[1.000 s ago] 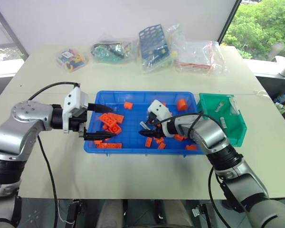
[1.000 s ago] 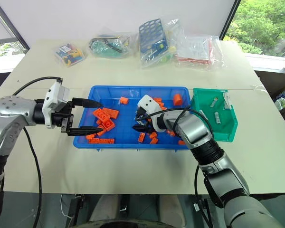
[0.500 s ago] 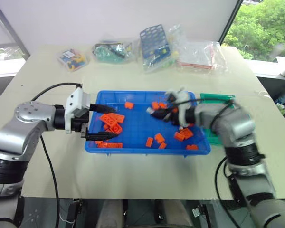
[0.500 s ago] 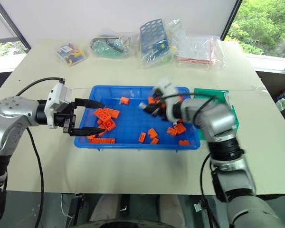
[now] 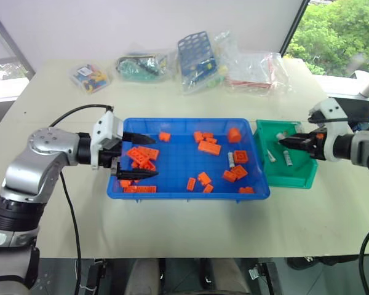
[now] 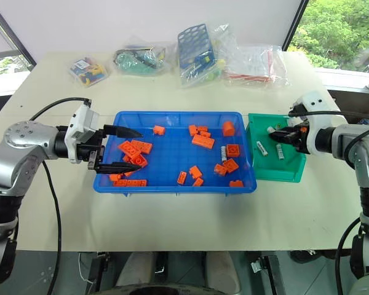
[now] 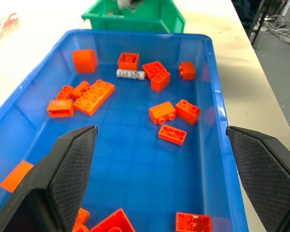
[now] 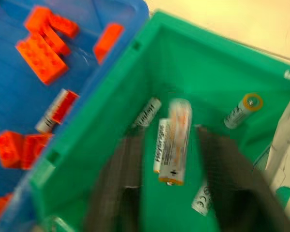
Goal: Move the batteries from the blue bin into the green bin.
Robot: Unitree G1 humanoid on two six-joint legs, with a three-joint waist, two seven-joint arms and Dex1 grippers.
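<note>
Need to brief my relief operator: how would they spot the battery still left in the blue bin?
Find the blue bin, then its end beside the green bin. The battery lies there among orange bricks: the one slim silver-grey cylinder, where everything around it is orange and blocky.

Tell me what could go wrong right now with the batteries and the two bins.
The right gripper is over the green bin with a battery between its parted fingers; a drop from there might bounce out. The one battery in the blue bin lies against orange bricks, so a pinch could catch a brick.
</note>
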